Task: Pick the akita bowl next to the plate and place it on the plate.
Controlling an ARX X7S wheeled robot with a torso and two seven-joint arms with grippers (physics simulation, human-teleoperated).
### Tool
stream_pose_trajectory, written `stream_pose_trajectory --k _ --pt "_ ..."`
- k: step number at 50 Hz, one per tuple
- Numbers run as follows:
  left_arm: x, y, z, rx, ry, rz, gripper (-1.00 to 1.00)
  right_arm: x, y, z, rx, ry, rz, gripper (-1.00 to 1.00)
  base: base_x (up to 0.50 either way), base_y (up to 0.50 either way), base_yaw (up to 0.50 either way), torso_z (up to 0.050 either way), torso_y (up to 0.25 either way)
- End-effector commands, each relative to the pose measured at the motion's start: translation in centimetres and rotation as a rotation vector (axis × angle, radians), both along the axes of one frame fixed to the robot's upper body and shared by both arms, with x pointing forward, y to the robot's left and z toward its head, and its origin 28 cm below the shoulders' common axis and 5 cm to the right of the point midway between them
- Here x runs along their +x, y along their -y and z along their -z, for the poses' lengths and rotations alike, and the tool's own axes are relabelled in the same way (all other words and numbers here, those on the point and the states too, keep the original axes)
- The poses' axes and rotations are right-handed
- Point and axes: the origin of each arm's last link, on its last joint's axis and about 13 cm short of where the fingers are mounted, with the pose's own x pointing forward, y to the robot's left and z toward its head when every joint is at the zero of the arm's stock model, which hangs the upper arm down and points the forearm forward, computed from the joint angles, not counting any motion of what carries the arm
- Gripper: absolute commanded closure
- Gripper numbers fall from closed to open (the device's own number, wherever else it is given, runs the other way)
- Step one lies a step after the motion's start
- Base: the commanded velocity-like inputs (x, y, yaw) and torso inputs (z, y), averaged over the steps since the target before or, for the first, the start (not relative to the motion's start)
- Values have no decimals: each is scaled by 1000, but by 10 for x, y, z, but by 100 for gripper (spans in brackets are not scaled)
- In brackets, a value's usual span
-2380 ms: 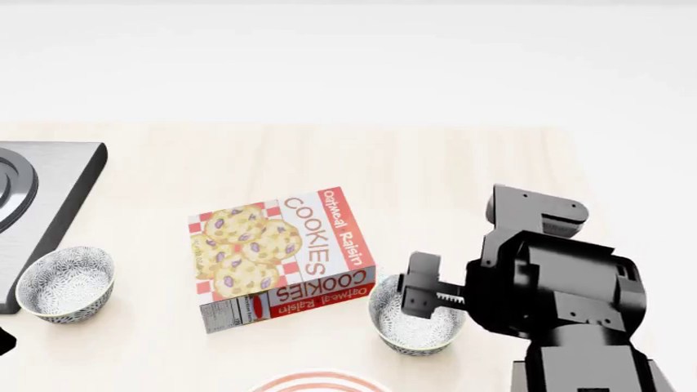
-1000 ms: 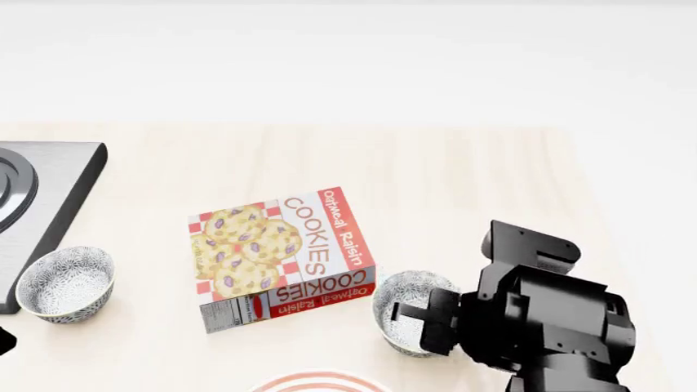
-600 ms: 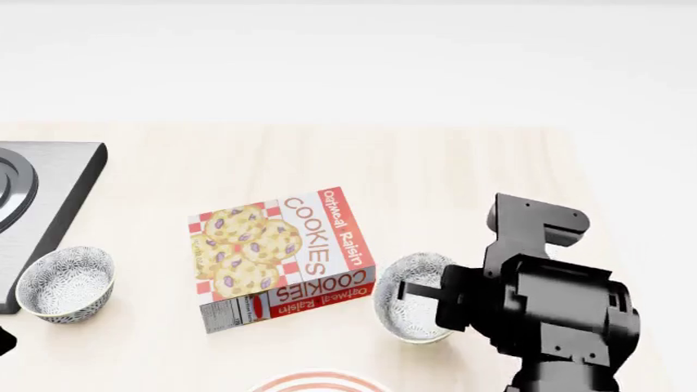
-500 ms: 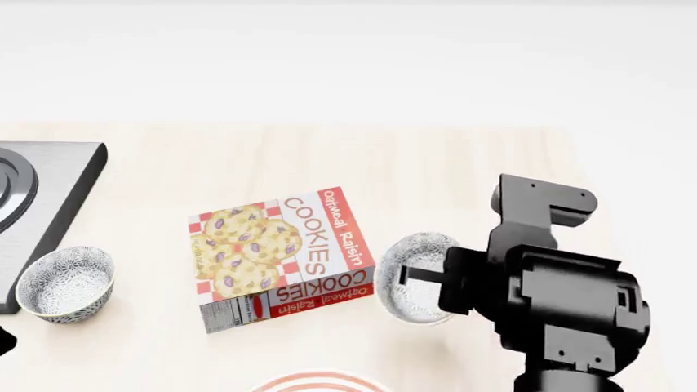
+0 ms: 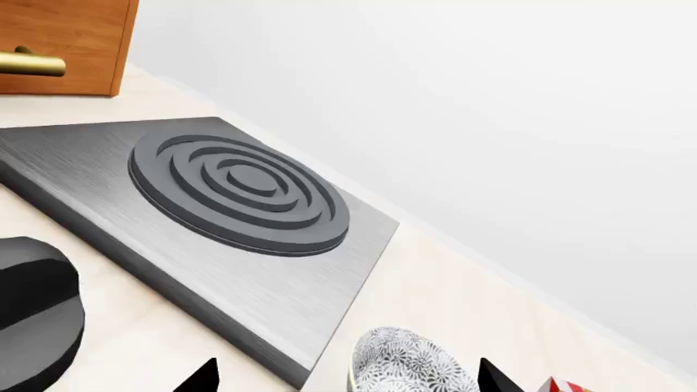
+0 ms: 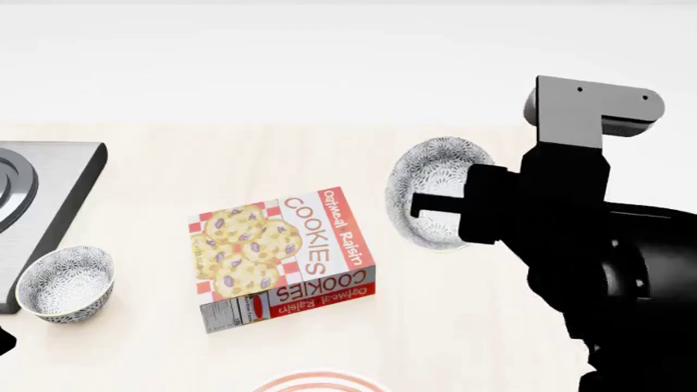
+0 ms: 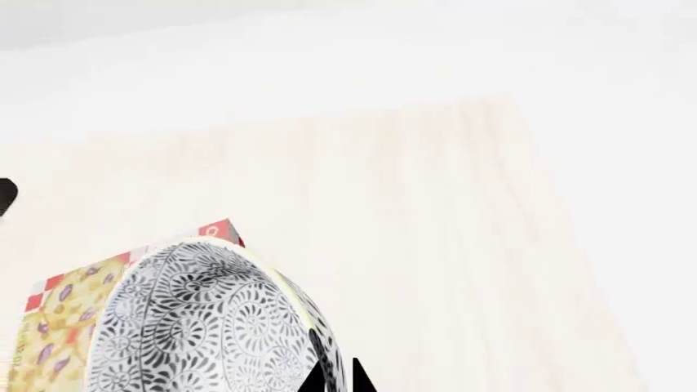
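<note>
Right gripper (image 6: pixel 419 204) clamped on rim of patterned grey-black-and-white akita bowl (image 6: pixel 433 189) | held tilted, aloft | risk: slips from thin rim grip before reaching red-striped white plate (image 6: pixel 319 382).

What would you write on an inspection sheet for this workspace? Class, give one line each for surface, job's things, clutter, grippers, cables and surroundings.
Surface: pale wooden table.
Job's things: akita bowl held in the air, tipped on its side; only the rim of the plate shows at the near edge in the head view.
Clutter: cookie box lying flat mid-table; second patterned bowl upright beside the stove plate.
Grippers: right gripper shut on the akita bowl's rim; left gripper apart from the second bowl, jaw state unclear.
Cables: nothing seen.
Surroundings: white wall; wooden cabinet with brass handle behind the stove plate.
</note>
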Motion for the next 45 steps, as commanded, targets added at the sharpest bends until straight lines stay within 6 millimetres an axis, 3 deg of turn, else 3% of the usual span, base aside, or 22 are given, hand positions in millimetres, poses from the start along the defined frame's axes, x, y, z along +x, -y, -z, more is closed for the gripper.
stream_pose_trajectory --k 1,17,45 --pt "0 0 -1 0 0 -1 -100 -30 -9 -25 64 22 -127 100 0 0 0 0 0" --pt "0 0 0 1 -1 -2 -100 -55 -10 -27 139 -80 -229 100 0 0 0 0 0" --pt "-1 0 0 1 -1 -3 -100 -66 -18 8 265 -258 -290 100 0 0 0 0 0"
